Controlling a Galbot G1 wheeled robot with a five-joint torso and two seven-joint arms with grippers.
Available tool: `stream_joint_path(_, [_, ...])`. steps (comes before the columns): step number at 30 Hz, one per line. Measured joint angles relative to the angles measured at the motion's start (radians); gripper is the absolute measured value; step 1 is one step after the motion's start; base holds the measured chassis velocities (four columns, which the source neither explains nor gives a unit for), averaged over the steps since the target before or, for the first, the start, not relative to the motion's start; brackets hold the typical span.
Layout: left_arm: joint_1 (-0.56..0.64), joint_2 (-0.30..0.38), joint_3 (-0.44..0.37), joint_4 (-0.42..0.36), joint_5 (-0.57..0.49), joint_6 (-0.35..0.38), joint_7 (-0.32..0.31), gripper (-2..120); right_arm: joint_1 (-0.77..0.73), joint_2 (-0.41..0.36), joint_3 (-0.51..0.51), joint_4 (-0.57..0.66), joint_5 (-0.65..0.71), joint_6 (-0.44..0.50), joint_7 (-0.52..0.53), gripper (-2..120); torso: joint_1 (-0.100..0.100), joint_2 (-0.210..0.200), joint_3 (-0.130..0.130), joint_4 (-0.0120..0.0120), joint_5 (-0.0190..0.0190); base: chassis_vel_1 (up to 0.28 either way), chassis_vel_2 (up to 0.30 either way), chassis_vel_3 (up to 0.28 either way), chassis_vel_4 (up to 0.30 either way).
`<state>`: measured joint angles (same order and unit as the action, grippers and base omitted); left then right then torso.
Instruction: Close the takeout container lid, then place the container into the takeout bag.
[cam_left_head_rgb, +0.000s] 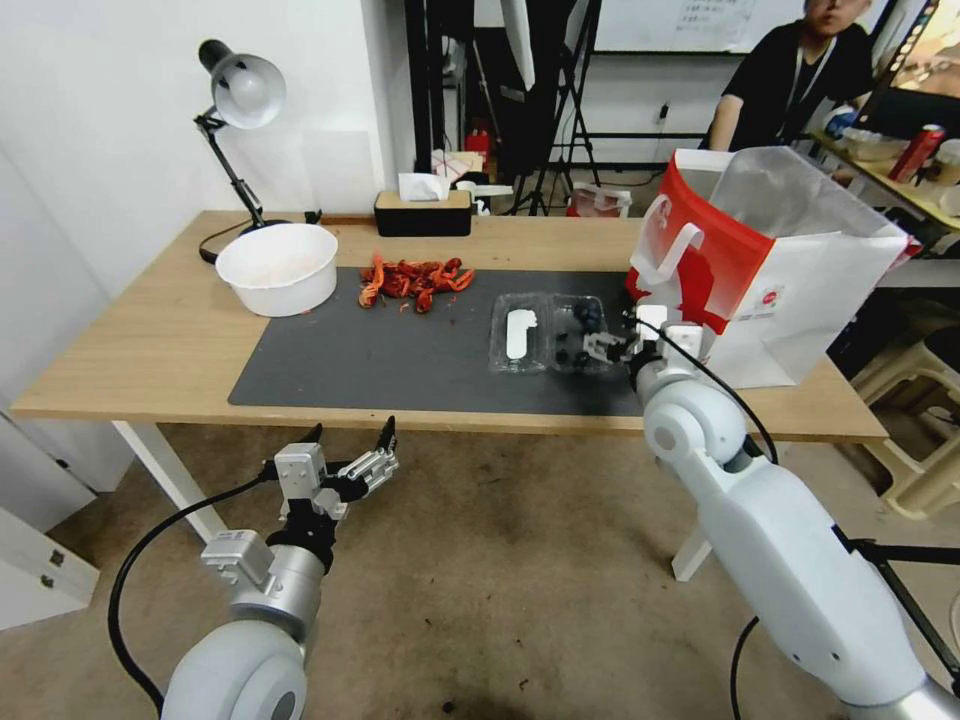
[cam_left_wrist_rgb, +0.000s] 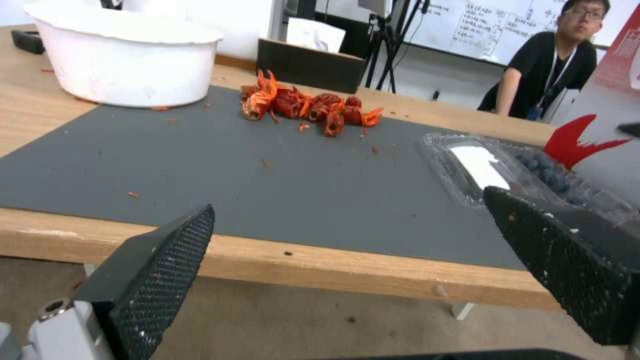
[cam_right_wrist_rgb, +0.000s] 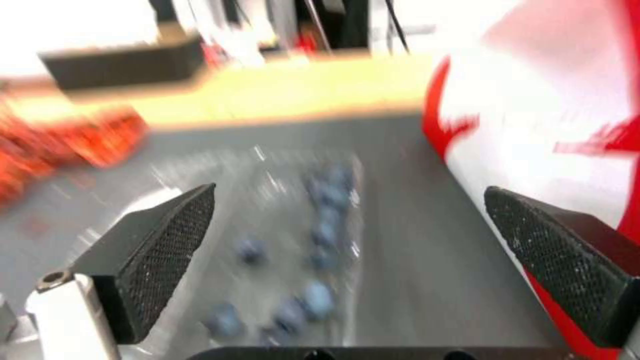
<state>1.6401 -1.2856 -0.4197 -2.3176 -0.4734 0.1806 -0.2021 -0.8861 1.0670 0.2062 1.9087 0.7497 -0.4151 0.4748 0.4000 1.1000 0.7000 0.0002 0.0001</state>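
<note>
The takeout container (cam_left_head_rgb: 578, 335) lies open and flat on the dark mat, blueberries in its right half. Its lid (cam_left_head_rgb: 520, 335), with the white label, is folded out to the left. My right gripper (cam_left_head_rgb: 608, 348) is open just above the berry half's right edge, beside the takeout bag (cam_left_head_rgb: 770, 260). In the right wrist view the blueberries (cam_right_wrist_rgb: 313, 250) lie between the spread fingers of that gripper (cam_right_wrist_rgb: 350, 200), with the bag (cam_right_wrist_rgb: 567, 125) close by. My left gripper (cam_left_head_rgb: 354, 432) is open in front of the table's front edge. From the left gripper (cam_left_wrist_rgb: 350, 200) the container (cam_left_wrist_rgb: 533, 172) appears off to the right.
A white bowl (cam_left_head_rgb: 277, 268) and a pile of red crayfish shells (cam_left_head_rgb: 415, 282) sit at the back left of the mat (cam_left_head_rgb: 350, 360). A desk lamp (cam_left_head_rgb: 240, 100) and a tissue box (cam_left_head_rgb: 422, 210) stand behind. The bag stands upright and open at the table's right end.
</note>
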Motion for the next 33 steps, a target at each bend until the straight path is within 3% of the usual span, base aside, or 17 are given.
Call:
stream_joint_path(1, [-0.001, 0.001, 0.000, 0.000, -0.001, -0.001, 0.002, 100, -0.046, -0.007, 0.023, 0.019, -0.020, 0.080, -0.059, 100, 0.000, 0.000, 0.000, -0.0008, 0.0000, 0.000, 0.000, 0.000, 0.000])
stream_joint_path(3, [-0.001, 0.001, 0.000, 0.000, -0.001, -0.001, 0.002, 100, -0.046, -0.007, 0.023, 0.019, -0.020, 0.080, -0.059, 100, 0.000, 0.000, 0.000, -0.0008, 0.0000, 0.000, 0.000, 0.000, 0.000])
stream_joint_path(4, [-0.005, 0.004, 0.002, 0.000, -0.003, -0.002, 0.004, 100, -0.113, -0.010, 0.065, 0.037, -0.064, 0.186, -0.158, 100, 0.000, 0.000, 0.000, -0.0007, 0.0001, 0.000, 0.000, 0.000, 0.000])
stream_joint_path(6, [-0.007, 0.005, 0.003, 0.000, -0.004, -0.003, 0.004, 100, -0.130, -0.010, 0.076, 0.040, -0.081, 0.214, -0.185, 100, 0.000, 0.000, 0.000, -0.0005, 0.0000, 0.000, 0.000, 0.000, 0.000])
stream_joint_path(8, [-0.012, 0.008, 0.008, 0.002, -0.008, -0.004, 0.008, 100, -0.211, -0.006, 0.138, 0.055, -0.134, 0.329, -0.291, 100, 0.000, 0.000, 0.000, 0.0000, 0.0001, 0.000, 0.000, 0.000, 0.000])
stream_joint_path(17, [-0.024, 0.018, 0.016, 0.016, -0.022, -0.012, 0.013, 100, -0.448, 0.046, 0.267, 0.098, -0.252, 0.561, -0.422, 100, 0.000, 0.000, 0.000, 0.0000, -0.0003, 0.000, 0.000, 0.000, 0.000])
stream_joint_path(22, [-0.035, 0.024, 0.024, 0.027, -0.027, -0.015, 0.015, 100, -0.566, 0.095, 0.306, 0.124, -0.332, 0.649, -0.499, 100, 0.000, 0.000, 0.000, -0.0003, -0.0002, 0.000, 0.000, 0.000, 0.000])
stream_joint_path(33, [-0.043, 0.030, 0.031, 0.038, -0.040, -0.019, 0.018, 100, -0.690, 0.170, 0.349, 0.135, -0.389, 0.708, -0.521, 100, 0.000, 0.000, 0.000, 0.0000, -0.0002, 0.000, 0.000, 0.000, 0.000])
